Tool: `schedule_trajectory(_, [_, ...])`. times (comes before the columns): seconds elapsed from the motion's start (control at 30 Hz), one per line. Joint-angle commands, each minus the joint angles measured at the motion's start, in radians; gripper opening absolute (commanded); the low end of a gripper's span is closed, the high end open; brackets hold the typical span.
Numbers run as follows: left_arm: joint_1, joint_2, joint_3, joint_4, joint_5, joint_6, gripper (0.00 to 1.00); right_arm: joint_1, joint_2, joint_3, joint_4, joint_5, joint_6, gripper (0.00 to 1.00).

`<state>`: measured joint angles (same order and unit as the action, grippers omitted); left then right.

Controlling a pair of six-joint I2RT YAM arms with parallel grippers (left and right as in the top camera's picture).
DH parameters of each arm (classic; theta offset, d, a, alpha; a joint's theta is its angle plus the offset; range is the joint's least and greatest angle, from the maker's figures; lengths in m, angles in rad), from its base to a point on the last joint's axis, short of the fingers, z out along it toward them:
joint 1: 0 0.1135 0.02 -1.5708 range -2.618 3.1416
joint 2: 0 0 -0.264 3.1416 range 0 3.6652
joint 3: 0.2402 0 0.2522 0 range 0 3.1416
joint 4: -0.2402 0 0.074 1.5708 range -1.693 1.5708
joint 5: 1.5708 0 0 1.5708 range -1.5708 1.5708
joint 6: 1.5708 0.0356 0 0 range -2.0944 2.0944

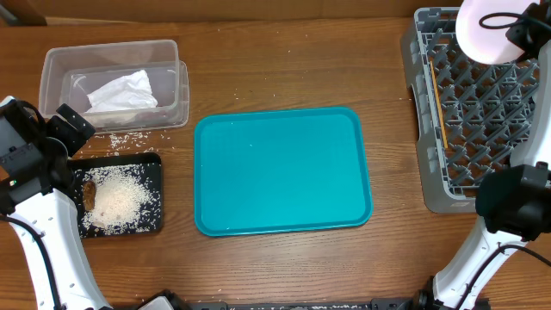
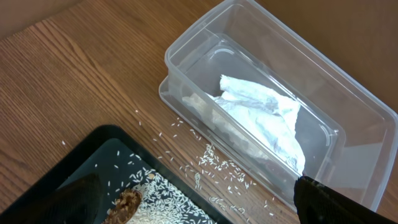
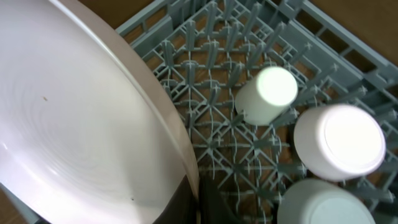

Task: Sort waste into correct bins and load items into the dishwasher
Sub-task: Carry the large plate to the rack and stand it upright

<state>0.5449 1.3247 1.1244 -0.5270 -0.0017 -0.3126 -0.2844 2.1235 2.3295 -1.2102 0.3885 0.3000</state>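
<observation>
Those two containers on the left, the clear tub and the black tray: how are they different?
The clear tub is see-through with tall walls; the black tray is opaque and shallow. The tub holds a crumpled white napkin; the tray holds a rice pile and a brown lump. Both are rectangular and sit on the wooden table.

The table [image 1: 284,69] was brown wood, matt, with plain grain. The tub [image 1: 53,82] at far left was clear, shiny plastic; the napkin [image 1: 120,90] in it, crumpled white paper. The teal tray [image 1: 284,172] looked smooth plastic with a soft sheen. The rack [image 1: 430,185] on the right was dull grey plastic, the white plate [image 3: 74,124] glossy and smooth.
</observation>
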Motion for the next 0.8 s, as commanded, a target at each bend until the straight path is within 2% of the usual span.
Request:
schedule_trajectory(0.0, [-0.002,-0.019,0.004,0.004,-0.008,-0.009,1.0,0.029,-0.019,-0.083,0.078,0.063,-0.099,0.04])
schedule_trajectory(0.27, [-0.002,-0.019,0.004,0.004,-0.008,-0.009,1.0,0.095,-0.019,-0.311,0.327,0.432,-0.134,0.04])
schedule_trajectory(0.5, [-0.002,-0.019,0.004,0.004,-0.008,-0.009,1.0,0.097,-0.019,-0.32,0.354,0.436,-0.14,0.04])
schedule_trajectory(0.63, [-0.002,-0.019,0.004,0.004,-0.008,-0.009,1.0,0.103,-0.019,-0.32,0.314,0.321,-0.119,0.04])
schedule_trajectory(0.77, [-0.002,-0.019,0.004,0.004,-0.008,-0.009,1.0,0.131,-0.019,-0.32,0.287,0.304,-0.082,0.05])
